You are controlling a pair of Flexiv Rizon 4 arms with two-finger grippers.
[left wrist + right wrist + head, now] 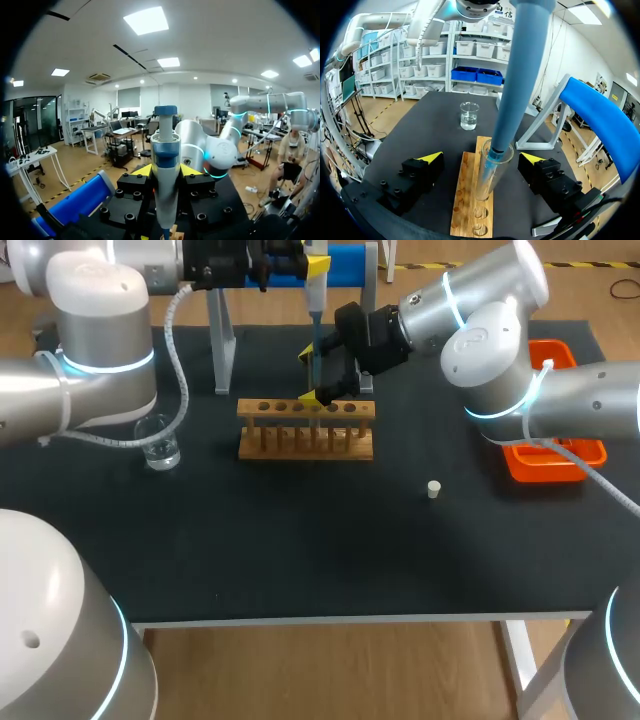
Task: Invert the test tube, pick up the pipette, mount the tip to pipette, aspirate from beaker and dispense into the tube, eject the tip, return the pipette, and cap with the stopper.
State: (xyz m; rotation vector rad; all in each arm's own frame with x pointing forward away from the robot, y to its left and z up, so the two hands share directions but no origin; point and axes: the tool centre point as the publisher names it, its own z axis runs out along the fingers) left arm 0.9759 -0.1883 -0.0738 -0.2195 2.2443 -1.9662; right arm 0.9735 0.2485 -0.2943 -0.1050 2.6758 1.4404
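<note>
Dispensing appears to be the step in hand: the pipette (165,165) hangs upright so its blue tip (510,95) enters the mouth of the test tube (489,175), which stands in the wooden rack (465,200) mid-tabletop (300,540). Left jaws clamp the pipette body from both sides. Right jaws stand wide either side of the tube, touching nothing, probably guarding it. The beaker (469,116) sits left and the stopper (433,489) near right.

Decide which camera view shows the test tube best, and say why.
The right wrist view: the test tube stands upright in the rack, between open jaws, with the pipette in its mouth. The head view gives only a thin sliver; the left wrist view hides it behind the pipette.
</note>
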